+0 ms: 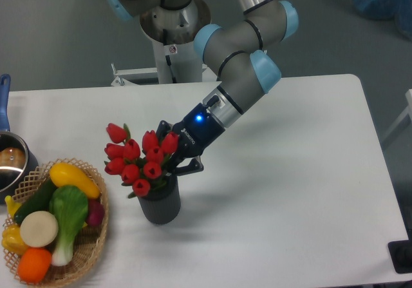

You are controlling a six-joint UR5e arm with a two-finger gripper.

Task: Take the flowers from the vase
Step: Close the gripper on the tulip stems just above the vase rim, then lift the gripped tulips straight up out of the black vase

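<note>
Camera view, fixed, looking down at the white table (pixel 290 172). My 2-finger black pincer (pixel 172 161) comes in slanted from the upper right and sits right at the bunch of red tulip buds with green leaves (pixel 138 156), low down where the stems enter the short dark grey ribbed cylinder vase (pixel 159 202). Angle makes sense: the stems lean left, so I approach from the open right side and avoid crushing the buds.

Pincer state: cannot tell. Fingertips are buried behind buds and leaves; 2 dark finger links show, 1 behind the buds and 1 just right of the vase mouth, nothing more. Could be around the stems, could be beside them.

Flowers are in the vase, heads fanned up and left above the rim. Vase stands upright on the table, near the front left. Judgement: grasp stage, lift not yet done.

Round wicker basket of green, yellow and orange vegetables (pixel 55 227) sits just left of the vase, apart from it. Steel pot with blue handle (pixel 9 159) at the left edge. Risk on the lift: vase tipping toward the basket if stems bind in the mouth.
</note>
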